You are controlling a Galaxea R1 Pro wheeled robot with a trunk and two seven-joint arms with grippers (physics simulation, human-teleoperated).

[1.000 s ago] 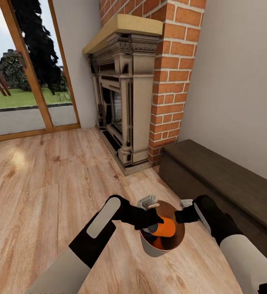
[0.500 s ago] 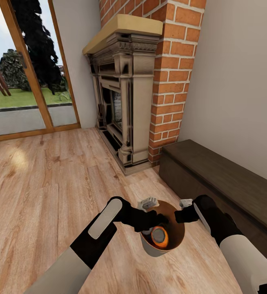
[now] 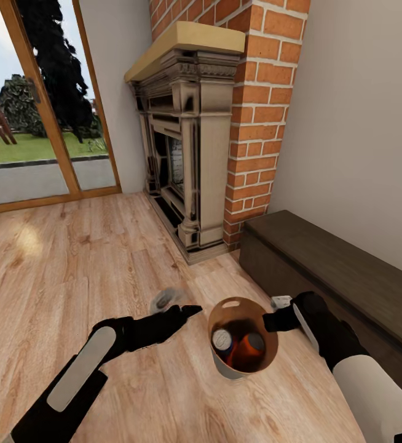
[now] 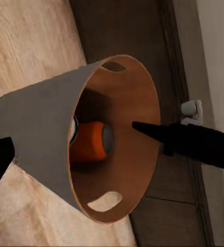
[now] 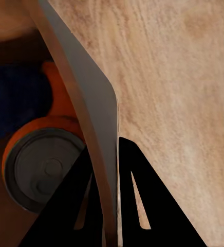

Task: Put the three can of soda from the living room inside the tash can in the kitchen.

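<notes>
as the right gripper point(image 3: 268, 321) pinches the right-hand wall of the grey tapered pail with the copper-brown inside point(image 3: 225, 368), its two dark fingers point(image 5: 135, 206) clenched either side of the thin rim, the pail hangs tilted above the pale wood floor point(image 3: 72, 271) beside a red-brick fireplace point(image 3: 250, 123) and a dark low bench point(image 3: 342, 271). inside it lie a bright orange soda can with a silver top point(image 3: 250, 347) and a dark blue soda can point(image 3: 222, 338); a third can cannot be made out. the left gripper point(image 3: 185, 312) is off to the pail's left, apart from it, and whether its jaws are parted cannot be told.

the grip looks slight: one edge of a loaded pail, held on a thin wall. any jolt while the base rolls toward the kitchen could let the rim slip through the fingers or tip the mouth further, spilling the cans.

the pail's long axis leans, mouth up and toward the head camera. the orange can lies along that axis, silver end toward the mouth, seen from the left wrist.
</notes>
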